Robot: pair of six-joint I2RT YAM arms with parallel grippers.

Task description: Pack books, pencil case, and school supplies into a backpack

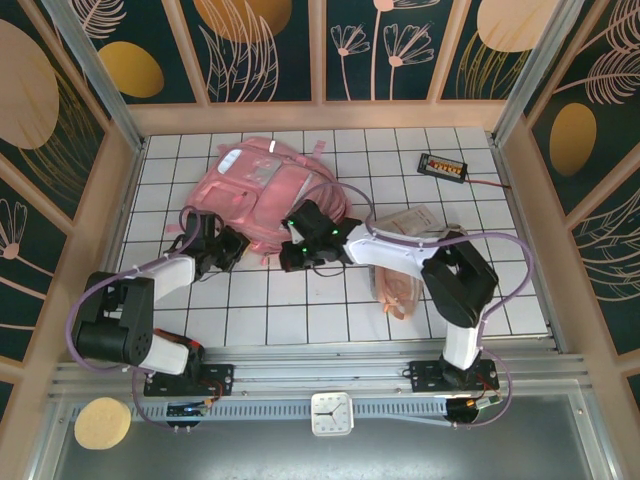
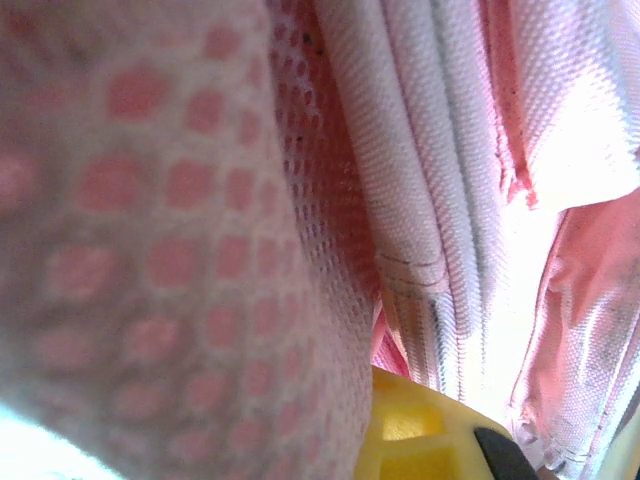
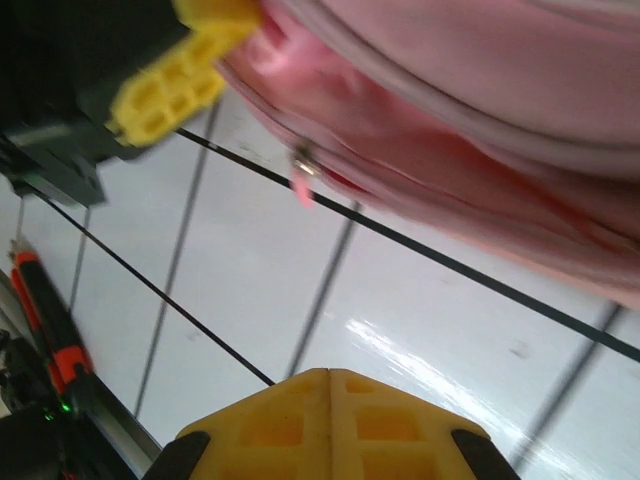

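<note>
Left of centre and toward the far side, the pink backpack point(image 1: 262, 190) lies flat on the white tiled table point(image 1: 300, 320), its front with the pale trim facing up. Its inside cannot be seen, so whether it holds anything cannot be told.

The left gripper point(image 1: 228, 245) sits against the backpack's near-left edge. In the left wrist view, blurred pink mesh point(image 2: 150, 250) and white ribbed trim point(image 2: 430, 200) press right up to the lens. One yellow finger point(image 2: 420, 435) peeks out at the bottom. Whether the jaws are closed on the fabric cannot be told.

The right gripper point(image 1: 290, 255) is at the backpack's near-right edge, just off the fabric. In the right wrist view its two yellow fingers point(image 3: 290, 420) meet with only a thin seam between them, and nothing is held. Above them the backpack's lower seam runs across, with a small zip pull point(image 3: 300, 170) hanging over the tiles.

The pencil case point(image 1: 395, 292) lies on the tiles, nearer than the backpack and to its right, partly covered by the right arm. The school supplies packet point(image 1: 415, 218) lies right of the backpack, and the same arm and its cable cross it. A small black device point(image 1: 443, 166) with orange dots sits further right of the backpack, near the far wall.
</note>
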